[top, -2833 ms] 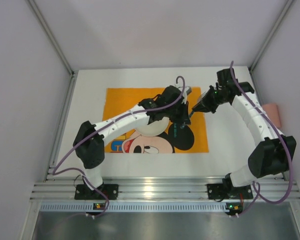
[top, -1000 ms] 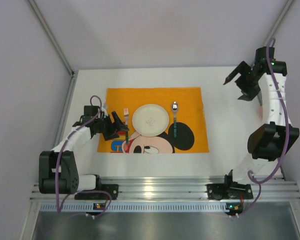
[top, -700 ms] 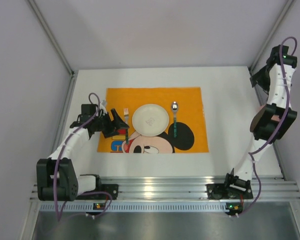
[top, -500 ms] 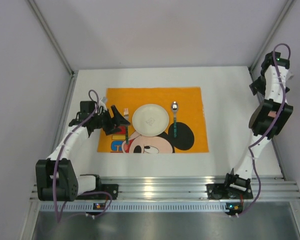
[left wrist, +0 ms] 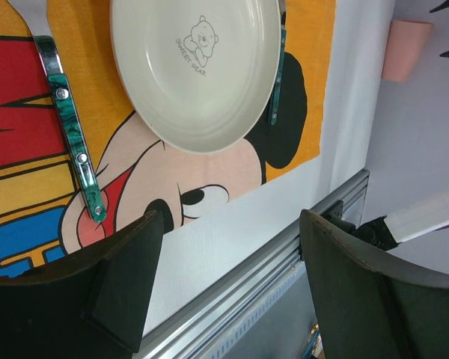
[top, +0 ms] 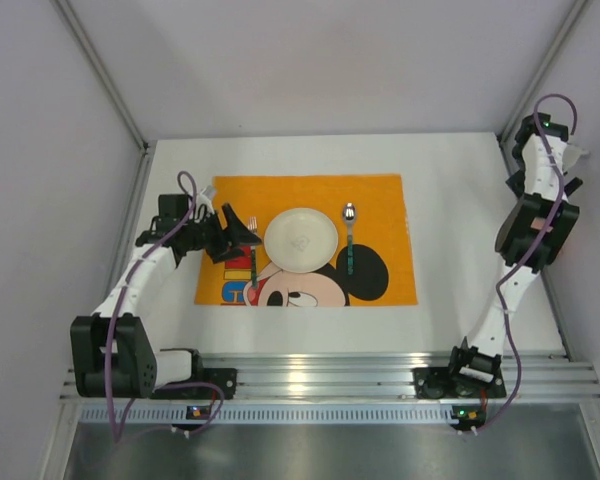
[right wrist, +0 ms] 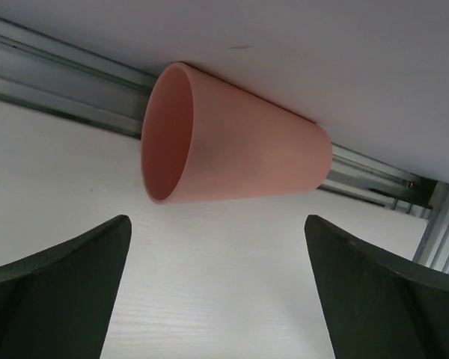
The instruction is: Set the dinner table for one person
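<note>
The right arm has swung away from the placemat (top: pixel 380 195) to the far right edge of the bench (top: pixel 460 250). The right gripper (right wrist: pixel 217 224) is spread fully and empty before a pink cup (right wrist: pixel 239 161) lying on its side by the wall rail — probably the last piece to set. The left gripper (left wrist: pixel 230 221), wide open and empty, has backed off the fork (left wrist: pixel 71 134). The plate (top: pixel 301 238) and spoon (top: pixel 349 240) lie on the mat. From above, the right arm hides the cup.

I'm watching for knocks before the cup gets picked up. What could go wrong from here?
The pink cup lies on its side beside the rail; an off-centre touch from the open right tool could roll it. The wall sits close behind it, so the tool might strike there. The open left tool hangs near the fork and could nudge it askew.
</note>
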You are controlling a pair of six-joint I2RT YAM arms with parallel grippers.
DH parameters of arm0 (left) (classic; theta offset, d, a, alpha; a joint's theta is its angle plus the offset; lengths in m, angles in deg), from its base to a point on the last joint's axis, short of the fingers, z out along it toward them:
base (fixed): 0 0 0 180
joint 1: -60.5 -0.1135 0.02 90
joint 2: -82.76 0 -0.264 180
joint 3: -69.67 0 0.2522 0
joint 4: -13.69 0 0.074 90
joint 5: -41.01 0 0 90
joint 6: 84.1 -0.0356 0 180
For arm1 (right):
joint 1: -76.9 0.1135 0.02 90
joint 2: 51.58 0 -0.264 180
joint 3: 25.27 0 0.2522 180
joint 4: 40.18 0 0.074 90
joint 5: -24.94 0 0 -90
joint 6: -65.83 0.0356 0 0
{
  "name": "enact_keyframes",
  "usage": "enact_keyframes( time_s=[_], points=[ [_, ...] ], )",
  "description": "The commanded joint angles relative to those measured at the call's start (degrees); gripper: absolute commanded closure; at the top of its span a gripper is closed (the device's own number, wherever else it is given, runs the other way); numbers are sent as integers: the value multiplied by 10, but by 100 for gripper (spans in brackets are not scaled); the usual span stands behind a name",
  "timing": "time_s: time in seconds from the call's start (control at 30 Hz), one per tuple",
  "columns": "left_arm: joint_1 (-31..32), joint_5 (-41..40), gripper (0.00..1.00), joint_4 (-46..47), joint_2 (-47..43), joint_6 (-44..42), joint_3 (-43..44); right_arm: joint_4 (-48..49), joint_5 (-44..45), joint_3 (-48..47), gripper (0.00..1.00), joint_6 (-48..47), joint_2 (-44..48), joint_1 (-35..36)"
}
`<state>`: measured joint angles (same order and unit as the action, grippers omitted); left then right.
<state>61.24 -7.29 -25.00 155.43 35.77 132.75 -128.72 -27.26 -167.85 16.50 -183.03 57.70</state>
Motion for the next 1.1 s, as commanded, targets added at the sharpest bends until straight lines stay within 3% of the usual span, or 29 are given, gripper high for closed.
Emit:
enact_keyframes(
  time_s=[0.0,0.2,0.37,0.63,0.73,0.77,0.87,0.97,1.07],
  points=[
    [-3,30,22,-1,12,-11,-5,19,70,-20,0,28,-21,1],
    [11,34,23,-7,42,-33,4,114,111,8,0,12,-28,0],
    [14,30,23,4,67,-36,14,125,120,23,0,-6,-38,-9],
    [14,25,24,-5,91,-52,34,135,116,164,0,20,-12,-15],
    [16,26,24,-1,96,-50,35,140,119,179,28,19,0,-16],
    [16,27,24,-1,98,-49,35,140,120,178,56,18,3,-15],
    [17,25,25,2,95,-49,34,140,124,161,87,2,17,-15],
    [17,23,25,6,93,-49,29,140,113,140,100,-15,37,-13],
    [17,23,25,12,92,-46,23,139,95,143,100,-19,68,-8]
  ],
)
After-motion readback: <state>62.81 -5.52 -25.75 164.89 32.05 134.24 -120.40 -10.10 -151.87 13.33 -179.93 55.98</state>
